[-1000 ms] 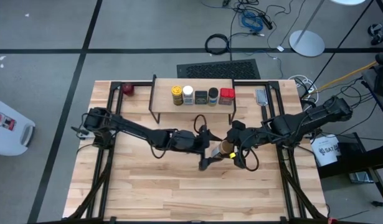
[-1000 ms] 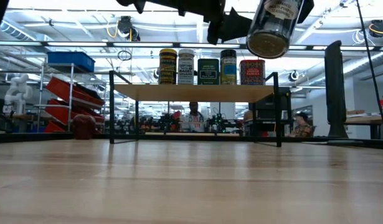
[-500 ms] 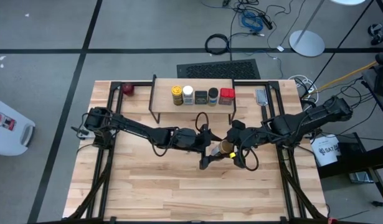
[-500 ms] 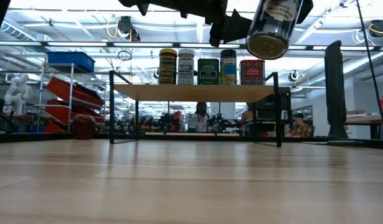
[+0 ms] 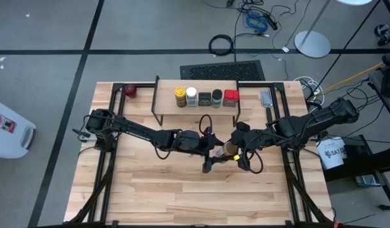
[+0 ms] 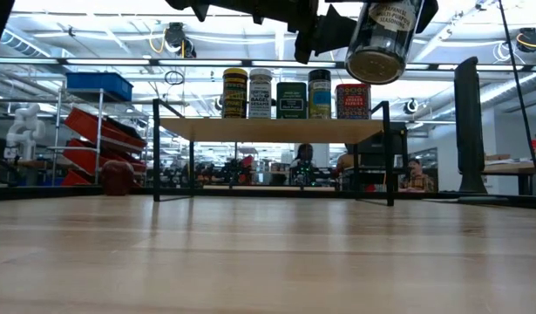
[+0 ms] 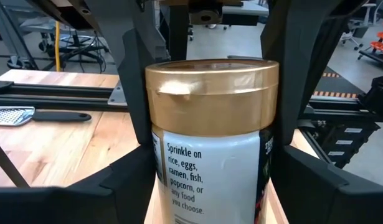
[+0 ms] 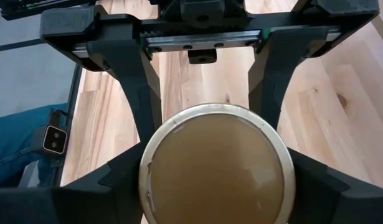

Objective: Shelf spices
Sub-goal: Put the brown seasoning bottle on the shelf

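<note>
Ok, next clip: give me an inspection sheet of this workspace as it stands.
Surface: wooden table, bare at the front.
Job's things: five spices lined up on the shelf; tan-topped jar held in mid-air in front of it.
Clutter: dark-red round object at back left; grater at back right.
Grippers: right gripper shut on the jar; left gripper with fingers on either side of it.
Cables: coils on the floor behind the table.
Surroundings: workshop; people far behind.

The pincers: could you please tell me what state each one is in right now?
Left pincer: astride the tan-topped jar; whether it grips cannot be told.
Right pincer: closed on the tan-topped jar, holding it in the air.
</note>
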